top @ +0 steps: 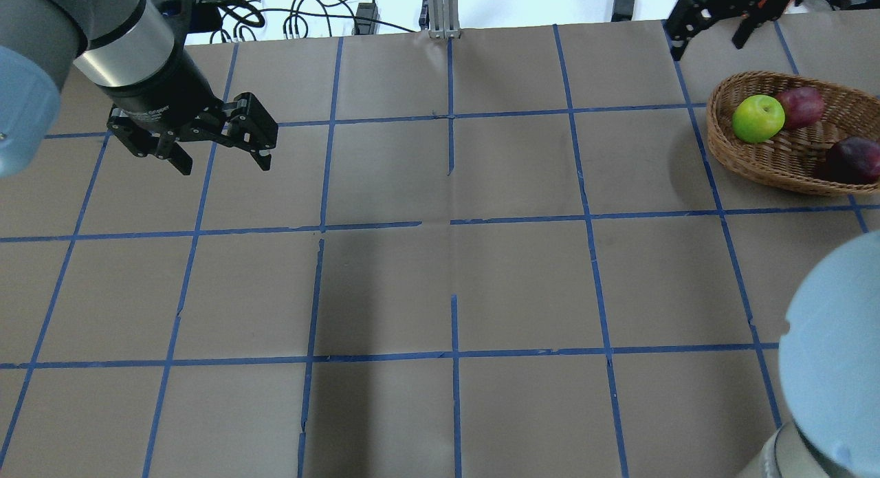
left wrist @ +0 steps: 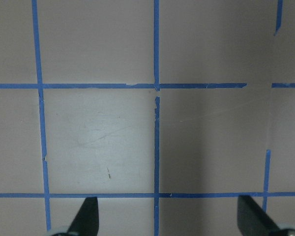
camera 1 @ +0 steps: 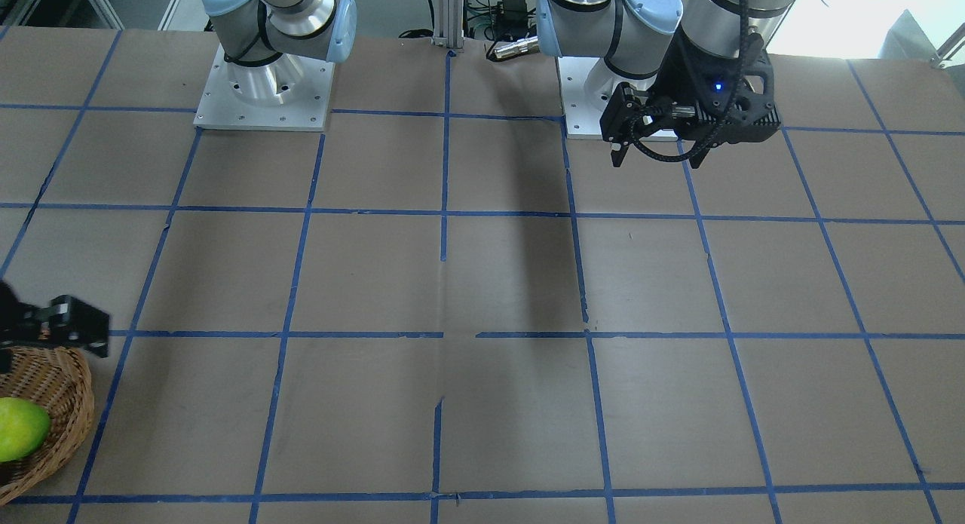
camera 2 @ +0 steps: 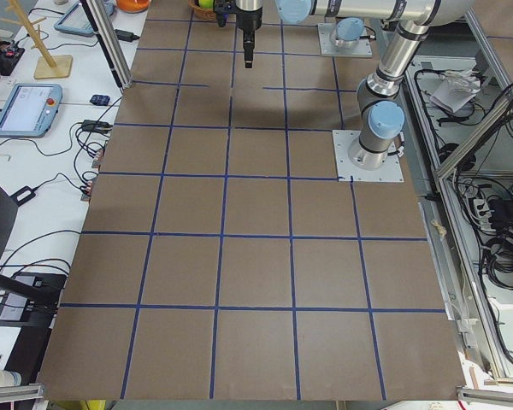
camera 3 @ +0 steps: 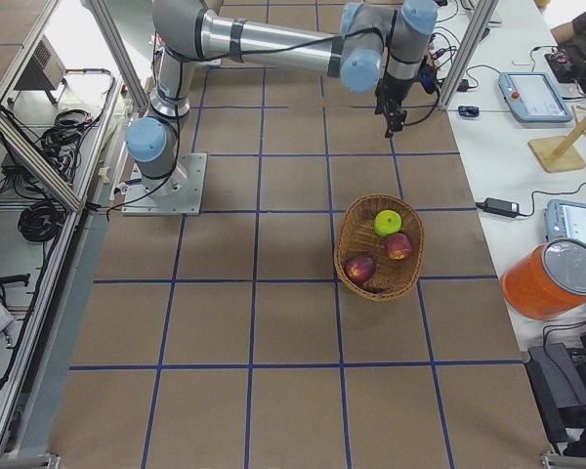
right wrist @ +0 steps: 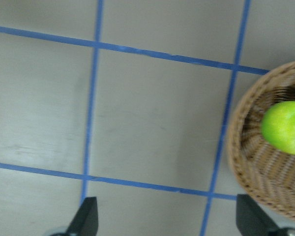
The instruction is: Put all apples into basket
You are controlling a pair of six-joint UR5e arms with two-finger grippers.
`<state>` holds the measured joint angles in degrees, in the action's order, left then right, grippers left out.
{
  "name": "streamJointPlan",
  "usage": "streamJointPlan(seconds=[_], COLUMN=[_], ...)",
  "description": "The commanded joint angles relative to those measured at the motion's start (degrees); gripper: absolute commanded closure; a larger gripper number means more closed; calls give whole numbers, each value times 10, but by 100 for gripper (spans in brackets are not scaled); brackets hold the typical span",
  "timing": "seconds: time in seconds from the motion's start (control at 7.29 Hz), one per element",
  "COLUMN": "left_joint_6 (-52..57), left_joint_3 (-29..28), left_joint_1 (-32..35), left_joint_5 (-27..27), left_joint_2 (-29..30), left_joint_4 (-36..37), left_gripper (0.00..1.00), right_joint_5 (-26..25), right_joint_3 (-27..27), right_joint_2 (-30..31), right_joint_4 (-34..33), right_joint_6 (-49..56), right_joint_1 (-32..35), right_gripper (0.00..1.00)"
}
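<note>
Apples (top: 757, 118): three in basket (top: 715, 131) | right pincer (top: 708, 48) apart, near basket rim | left pincer (top: 225, 163) apart, well away

Basket (top: 756, 163) on bench (top: 440, 285), far-right corner from robot. Inside basket: first apple (top: 757, 118) at left end, second apple (top: 803, 105) just right of it, third apple (top: 854, 159) apart, toward basket's near right side.

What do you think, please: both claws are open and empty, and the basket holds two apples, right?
Not quite: the overhead view shows three in the basket: green apple, red apple, maroon apple. The left claw and right claw are open and empty.
</note>
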<state>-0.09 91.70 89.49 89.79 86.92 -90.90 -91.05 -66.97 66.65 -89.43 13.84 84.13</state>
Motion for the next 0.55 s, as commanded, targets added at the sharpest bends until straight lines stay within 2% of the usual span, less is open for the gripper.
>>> streamJointPlan(seconds=[0.0, 0.14, 0.27, 0.41], left_joint_6=[0, 0, 0, 0], left_joint_3=[0, 0, 0, 0], left_joint_1=[1, 1, 1, 0], left_joint_5=[-1, -1, -1, -1], left_joint_2=[-1, 0, -2, -2], left_joint_4=[-2, -1, -2, -2], left_gripper=[0, 0, 0, 0], right_joint_5=[7, 7, 7, -2], right_joint_3=[-10, -28, -71, -127], right_joint_2=[46, 85, 148, 174], right_joint_4=[34, 79, 96, 78], right_joint_6=[-156, -149, -126, -91], right_joint_1=[126, 136, 137, 116], right_gripper=[0, 0, 0, 0])
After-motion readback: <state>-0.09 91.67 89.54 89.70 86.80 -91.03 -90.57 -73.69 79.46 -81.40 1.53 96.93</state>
